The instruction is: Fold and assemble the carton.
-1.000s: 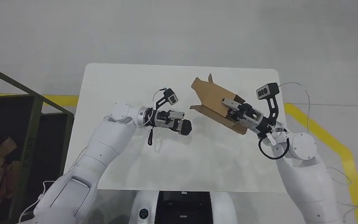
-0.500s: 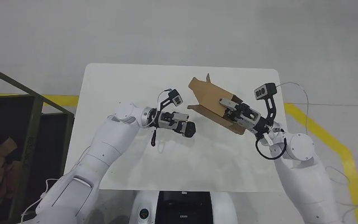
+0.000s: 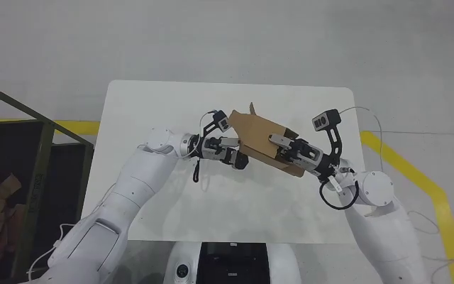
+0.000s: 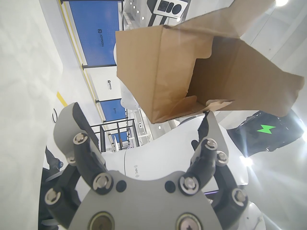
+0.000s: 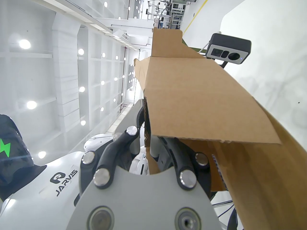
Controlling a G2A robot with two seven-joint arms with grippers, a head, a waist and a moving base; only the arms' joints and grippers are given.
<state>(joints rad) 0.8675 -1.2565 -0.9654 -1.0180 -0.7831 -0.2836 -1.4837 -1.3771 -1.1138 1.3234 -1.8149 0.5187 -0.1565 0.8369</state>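
Over the white table, the left arm stretches in with its elbow bent, and the left gripper sits level, just beside the raised brown carton. From above, its claw is hard to read. The left wrist view shows the fingers spread wide and empty, with one tip at the carton's open end. Farther right, the right arm angles inward. Its wrist view shows the right gripper pinched tight on a carton wall.

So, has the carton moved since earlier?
Yes. In the top view the carton, held in the right hand, has shifted away from the right edge of the table toward its middle, close to the left hand.
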